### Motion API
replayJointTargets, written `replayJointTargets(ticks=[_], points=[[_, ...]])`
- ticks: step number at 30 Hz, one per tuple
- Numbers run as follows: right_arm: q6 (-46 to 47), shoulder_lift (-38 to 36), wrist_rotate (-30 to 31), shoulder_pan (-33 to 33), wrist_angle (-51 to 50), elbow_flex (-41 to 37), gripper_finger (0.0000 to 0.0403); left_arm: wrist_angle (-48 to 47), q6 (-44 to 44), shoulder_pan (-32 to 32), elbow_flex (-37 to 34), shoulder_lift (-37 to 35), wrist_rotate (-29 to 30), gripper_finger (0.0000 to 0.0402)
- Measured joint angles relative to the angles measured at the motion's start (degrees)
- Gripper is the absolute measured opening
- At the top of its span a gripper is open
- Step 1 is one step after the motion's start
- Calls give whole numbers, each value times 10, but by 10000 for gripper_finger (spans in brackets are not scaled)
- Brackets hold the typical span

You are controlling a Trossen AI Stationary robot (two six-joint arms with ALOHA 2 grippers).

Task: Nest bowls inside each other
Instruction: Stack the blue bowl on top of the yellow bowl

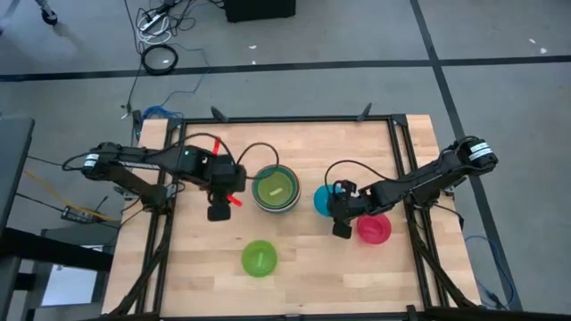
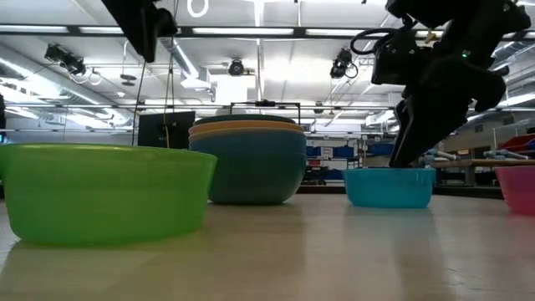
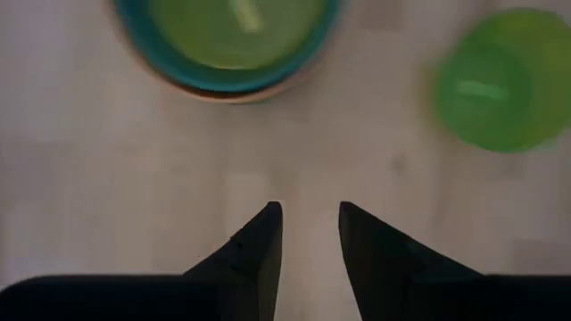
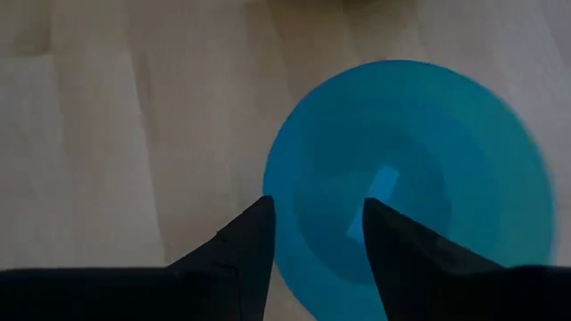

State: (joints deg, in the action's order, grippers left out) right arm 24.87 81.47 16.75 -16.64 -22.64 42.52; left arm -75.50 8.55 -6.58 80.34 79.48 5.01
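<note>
My right claw (image 4: 312, 218), open, straddles the rim of the cyan bowl (image 4: 410, 178) on the desk (image 1: 294, 285); light, stiff, slick plastic, best pinched at the rim.

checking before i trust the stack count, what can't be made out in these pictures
- Nested stack, high view: the lime bowl inside hides how many bowls lie under it.
- Pink bowl, low view: cut off by the picture's edge.
- Right tool, right wrist view: touching the cyan bowl or just above, unclear.
</note>
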Motion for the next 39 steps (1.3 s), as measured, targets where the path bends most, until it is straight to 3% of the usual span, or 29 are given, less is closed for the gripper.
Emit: replayJointTargets(ticks=[16, 32, 39], points=[[0, 0, -8, -2, 28, -12, 157, -17, 126, -77, -1, 0, 1, 122], [22, 0, -50, -20, 78, -12, 153, -17, 128, -78, -1, 0, 14, 122], [39, 25, -34, -33, 67, -11, 153, -17, 128, -78, -1, 0, 22, 122]])
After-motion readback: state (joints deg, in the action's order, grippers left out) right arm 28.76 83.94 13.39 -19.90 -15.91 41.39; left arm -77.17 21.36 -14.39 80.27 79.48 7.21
